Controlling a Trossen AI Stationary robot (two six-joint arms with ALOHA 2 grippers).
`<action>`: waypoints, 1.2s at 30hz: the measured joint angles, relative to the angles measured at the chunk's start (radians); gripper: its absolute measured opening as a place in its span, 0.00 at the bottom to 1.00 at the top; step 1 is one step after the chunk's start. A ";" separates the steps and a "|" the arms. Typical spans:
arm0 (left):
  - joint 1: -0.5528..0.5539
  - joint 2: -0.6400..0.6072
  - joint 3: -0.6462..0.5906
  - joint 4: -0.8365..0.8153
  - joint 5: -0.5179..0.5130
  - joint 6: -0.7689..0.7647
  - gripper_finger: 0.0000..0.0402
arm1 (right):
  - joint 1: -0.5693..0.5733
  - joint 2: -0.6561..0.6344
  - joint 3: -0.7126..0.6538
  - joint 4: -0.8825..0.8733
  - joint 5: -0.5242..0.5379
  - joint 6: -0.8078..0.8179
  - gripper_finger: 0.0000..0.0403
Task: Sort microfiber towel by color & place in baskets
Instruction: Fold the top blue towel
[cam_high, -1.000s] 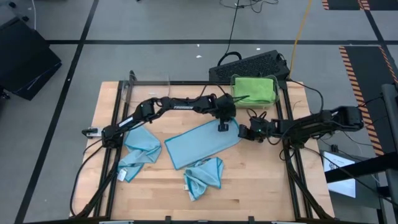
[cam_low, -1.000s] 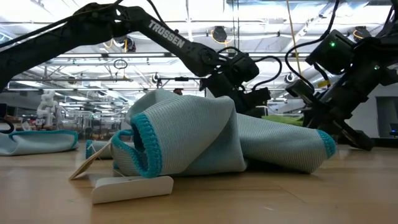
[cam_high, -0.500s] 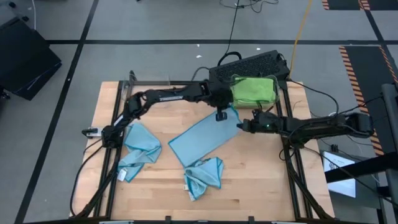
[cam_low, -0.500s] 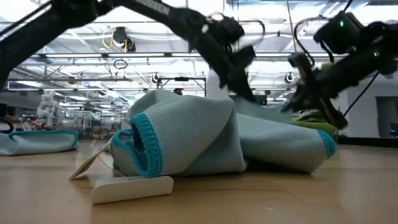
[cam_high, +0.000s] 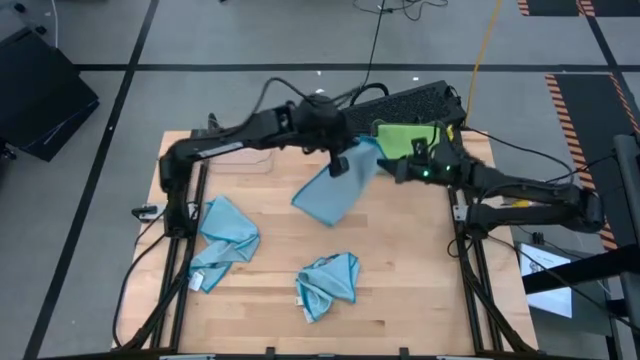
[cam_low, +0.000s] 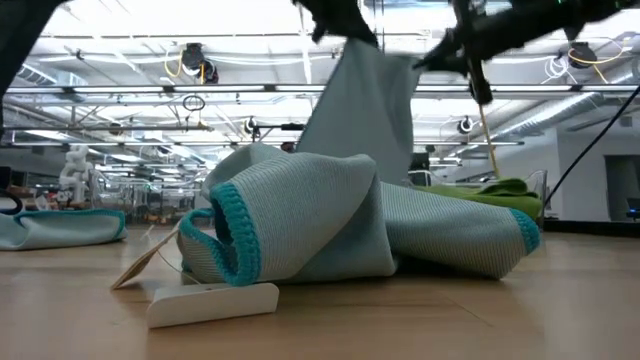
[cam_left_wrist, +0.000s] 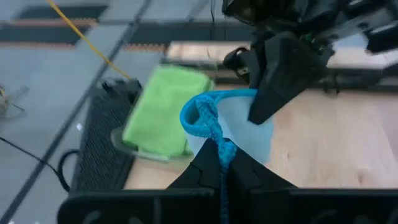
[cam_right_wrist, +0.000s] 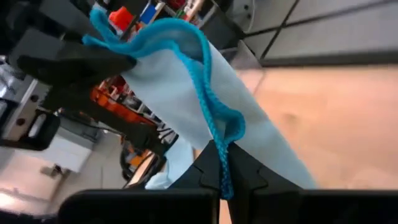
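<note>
A light blue towel (cam_high: 335, 190) with a darker blue hem hangs between my two grippers over the table's far middle. My left gripper (cam_high: 340, 163) is shut on one top corner. My right gripper (cam_high: 393, 170) is shut on the other. Behind them a green towel (cam_high: 410, 142) lies in a clear basket (cam_high: 443, 128) at the far right. A second clear basket (cam_high: 240, 155) shows faintly at the far left. Two more blue towels lie crumpled on the table, one at the left (cam_high: 225, 238) and one near the front (cam_high: 328, 283). My left gripper pinches the towel's dark blue hemmed edge (cam_left_wrist: 217, 144) at a top corner between its two fingers. The towel hangs below the fingers. The crumpled towel in the low view hides its lower end. My right gripper pinches the same hemmed top edge (cam_right_wrist: 219, 149) at the other corner between its two fingers. The hem sags slack between the two grippers (cam_right_wrist: 186, 31). The cloth hangs down from it.
A black keyboard-like block (cam_high: 400, 100) lies beyond the far edge behind the green towel's basket. A white tag (cam_low: 210, 300) lies by the front towel (cam_low: 300, 225). Bare wood shows at the table's near right (cam_high: 410, 280).
Both grippers have risen and gone toward the table's far edge with the blue towel. It lay spread flat on the table. It is now lifted by its top edge and hangs between them. The grippers have stayed about as far apart as before.
</note>
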 joint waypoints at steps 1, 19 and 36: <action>-0.002 -0.024 0.000 -0.004 -0.007 -0.005 0.00 | -0.008 0.003 0.039 -0.032 -0.003 -0.027 0.00; -0.263 -0.251 0.000 -0.064 -0.373 -0.299 0.00 | -0.021 0.249 0.632 -0.368 -0.196 -0.295 0.00; -0.381 -0.304 0.000 -0.292 -0.383 -0.493 0.00 | 0.031 0.253 0.722 -0.566 -0.552 -0.245 0.00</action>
